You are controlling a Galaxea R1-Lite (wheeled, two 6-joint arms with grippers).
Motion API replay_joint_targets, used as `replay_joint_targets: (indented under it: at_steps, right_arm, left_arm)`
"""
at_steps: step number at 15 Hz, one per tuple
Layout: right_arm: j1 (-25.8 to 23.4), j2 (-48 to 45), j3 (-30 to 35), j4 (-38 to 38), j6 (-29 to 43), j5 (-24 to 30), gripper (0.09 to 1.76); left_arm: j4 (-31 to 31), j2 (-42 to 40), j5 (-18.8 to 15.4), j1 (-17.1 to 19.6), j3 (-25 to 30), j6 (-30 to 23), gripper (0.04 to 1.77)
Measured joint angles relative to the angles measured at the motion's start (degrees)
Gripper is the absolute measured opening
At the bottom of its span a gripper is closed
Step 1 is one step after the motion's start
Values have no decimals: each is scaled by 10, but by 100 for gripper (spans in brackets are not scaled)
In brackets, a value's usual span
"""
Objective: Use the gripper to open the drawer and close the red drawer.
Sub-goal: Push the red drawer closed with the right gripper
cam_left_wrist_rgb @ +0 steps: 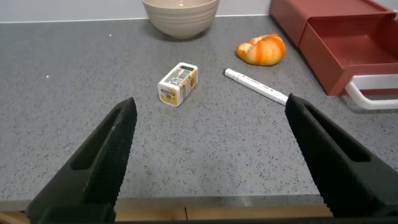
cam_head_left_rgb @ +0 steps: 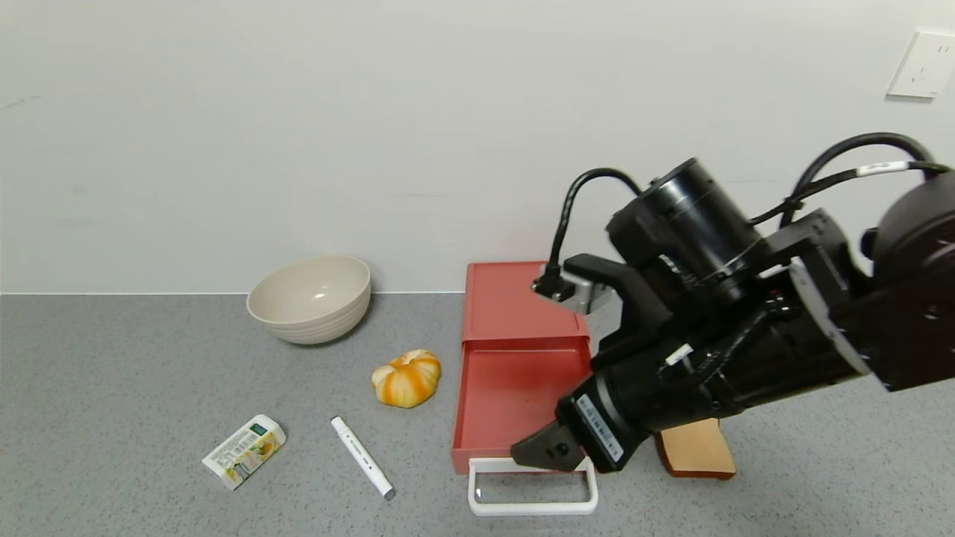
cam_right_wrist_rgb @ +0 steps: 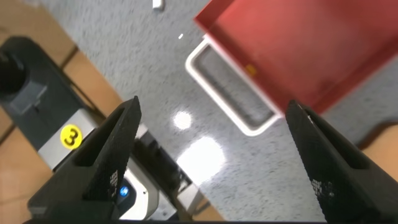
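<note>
The salmon-red drawer (cam_head_left_rgb: pixel 520 304) stands at the back of the grey counter. Its shallow tray (cam_head_left_rgb: pixel 515 391) is slid out toward me, empty, with the white loop handle (cam_head_left_rgb: pixel 533 488) at the front. My right gripper (cam_head_left_rgb: pixel 548 451) hovers high above the handle, open and empty. In the right wrist view the right gripper (cam_right_wrist_rgb: pixel 211 168) is spread wide, with the handle (cam_right_wrist_rgb: pixel 231 88) and tray (cam_right_wrist_rgb: pixel 298 43) beyond the fingertips, apart from them. My left gripper (cam_left_wrist_rgb: pixel 211 155) is open and empty over the counter's front edge; the drawer (cam_left_wrist_rgb: pixel 348 34) shows far off.
A beige bowl (cam_head_left_rgb: pixel 310 298) stands at the back by the wall. A small orange pumpkin-shaped thing (cam_head_left_rgb: pixel 406 378), a white pen (cam_head_left_rgb: pixel 362 456) and a small carton (cam_head_left_rgb: pixel 244 451) lie left of the drawer. A bread slice (cam_head_left_rgb: pixel 697 447) lies right of the tray, under my right arm.
</note>
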Motion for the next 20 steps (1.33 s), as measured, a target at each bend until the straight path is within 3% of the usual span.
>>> replay_joint_targets:
  at_steps: [6,10,13,20]
  right_arm:
    - [-122,-126,190,-190,-17,2,171]
    - [-185,-161,265,-297,-17,-1,171]
    - [-212,-166,298,-346,-14,1,171]
    - [-222,-165,307,-349,-13,4,171]
  left_arm:
    - [0,0,0,0,0,0,172]
    - [0,0,0,0,0,0,172]
    - [0,0,0,0,0,0,172]
    - [0,0,0,0,0,0,172]
